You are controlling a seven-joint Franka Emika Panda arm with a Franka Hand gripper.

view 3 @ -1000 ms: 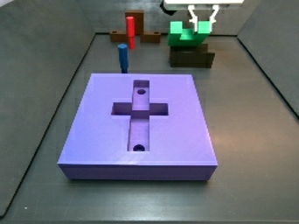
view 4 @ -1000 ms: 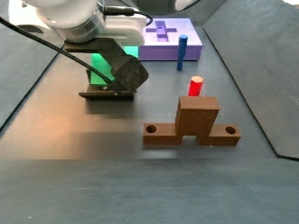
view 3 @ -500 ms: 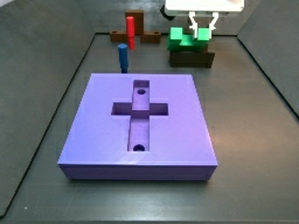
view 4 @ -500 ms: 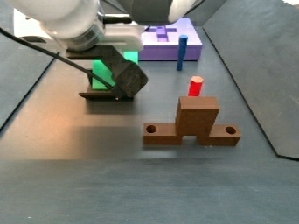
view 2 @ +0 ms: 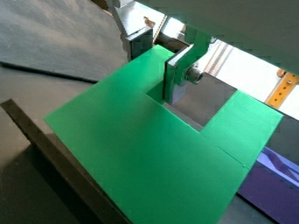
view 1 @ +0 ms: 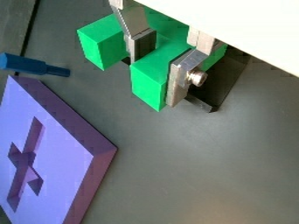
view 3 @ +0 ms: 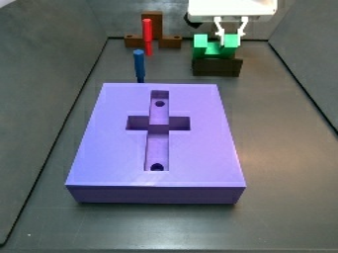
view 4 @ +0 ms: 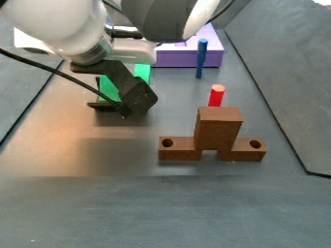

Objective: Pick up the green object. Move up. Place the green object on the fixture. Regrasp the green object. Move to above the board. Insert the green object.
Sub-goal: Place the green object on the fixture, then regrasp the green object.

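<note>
The green object rests on the dark fixture at the back right. My gripper comes down on it from above and is shut on one prong. In both wrist views one finger stands in the notch and one outside the prong. The green object covers most of the fixture. In a side view the arm hides most of the green object and the fixture. The purple board with a cross recess lies in front.
A thin blue peg stands just behind the board's far left corner. A red peg stands in front of a brown block at the back. Dark tray walls run along both sides.
My gripper has lowered with the green object, which went from tilted above the fixture to lower down at it. Nothing else moved.
</note>
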